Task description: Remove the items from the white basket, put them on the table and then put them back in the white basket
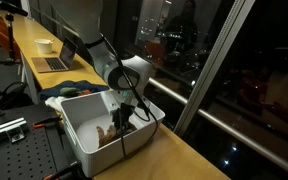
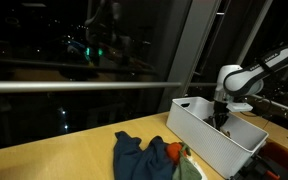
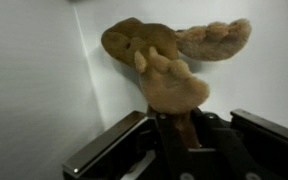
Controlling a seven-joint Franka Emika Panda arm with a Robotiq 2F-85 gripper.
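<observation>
The white basket (image 1: 84, 152) (image 2: 206, 140) stands on the tan table (image 1: 179, 155) (image 2: 64, 155). My gripper (image 1: 125, 118) (image 2: 222, 118) reaches down inside it. In the wrist view the gripper (image 3: 180, 128) has its fingers pressed together on the lower part of a small brown plush piece (image 3: 169, 60), which lies against the basket's white wall (image 3: 34, 80). The plush (image 1: 112, 134) also shows on the basket floor in an exterior view. A dark blue cloth (image 2: 134, 155) (image 1: 79, 88) lies in a soft pile on the table beside the basket, with a small orange-red piece (image 2: 174, 152) next to it.
A laptop (image 1: 56, 60) and a white cup (image 1: 44, 45) sit further along the table. A grey perforated board (image 1: 19, 150) lies beside the basket. A dark window with a metal rail (image 2: 74, 86) runs along the table's edge.
</observation>
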